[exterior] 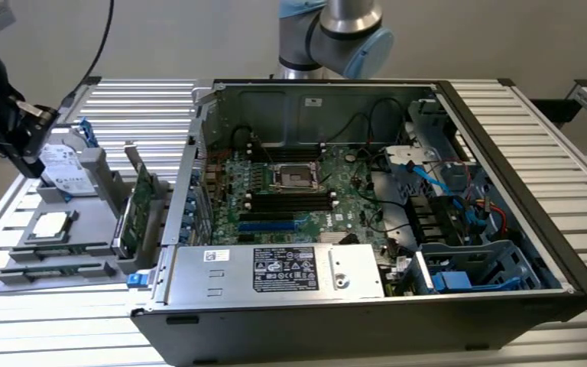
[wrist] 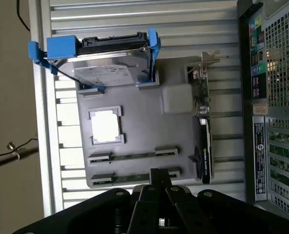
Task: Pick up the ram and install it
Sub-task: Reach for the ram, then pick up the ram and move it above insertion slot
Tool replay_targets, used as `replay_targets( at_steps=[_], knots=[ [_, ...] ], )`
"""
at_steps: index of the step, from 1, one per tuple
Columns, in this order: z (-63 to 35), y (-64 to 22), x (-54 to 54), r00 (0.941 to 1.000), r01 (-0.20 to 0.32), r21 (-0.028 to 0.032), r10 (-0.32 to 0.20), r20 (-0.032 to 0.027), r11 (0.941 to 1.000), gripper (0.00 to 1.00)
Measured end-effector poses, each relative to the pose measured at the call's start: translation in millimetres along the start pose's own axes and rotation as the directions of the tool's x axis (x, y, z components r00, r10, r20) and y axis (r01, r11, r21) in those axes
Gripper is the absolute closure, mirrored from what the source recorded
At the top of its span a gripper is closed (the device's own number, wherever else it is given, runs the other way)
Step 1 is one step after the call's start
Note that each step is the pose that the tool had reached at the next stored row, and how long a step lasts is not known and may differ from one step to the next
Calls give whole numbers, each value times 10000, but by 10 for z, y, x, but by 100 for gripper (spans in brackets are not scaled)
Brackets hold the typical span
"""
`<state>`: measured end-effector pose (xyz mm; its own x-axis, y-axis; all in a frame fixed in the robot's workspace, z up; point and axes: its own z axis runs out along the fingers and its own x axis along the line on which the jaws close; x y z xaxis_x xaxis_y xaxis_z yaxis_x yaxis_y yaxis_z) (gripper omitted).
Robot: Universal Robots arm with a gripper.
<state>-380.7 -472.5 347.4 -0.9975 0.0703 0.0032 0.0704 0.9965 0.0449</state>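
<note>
1. Gripper [wrist: 159,175]: fingers pressed together, empty, poised over the grey tray [wrist: 149,131].
2. Ram [wrist: 130,176]: we find it lying in its tray slot, with a second stick [wrist: 132,156] beside it. We judge pickup and install both outstanding.
3. Tray also holds: hard drive [wrist: 108,73], processor chip [wrist: 105,126], expansion card [wrist: 205,151].
4. Computer case [exterior: 375,336]: we see the motherboard [exterior: 350,187] inside, its memory slots [exterior: 291,202] apparently vacant.

Silver arm [exterior: 350,17], pale-blue joint caps [exterior: 377,47]; black gripper [wrist: 160,176], possibly small screws [wrist: 204,194].
</note>
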Motion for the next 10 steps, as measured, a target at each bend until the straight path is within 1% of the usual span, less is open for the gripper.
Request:
replay_targets(
  at_steps=[5,7,10],
  knots=[
    [16,-50,148,10000,-1,10,1,-20,10000,89],
    [17,-55,173,10000,-1,16,1,-28,10000,89],
    [17,-55,174,10000,0,17,0,-28,10000,89]
  ],
)
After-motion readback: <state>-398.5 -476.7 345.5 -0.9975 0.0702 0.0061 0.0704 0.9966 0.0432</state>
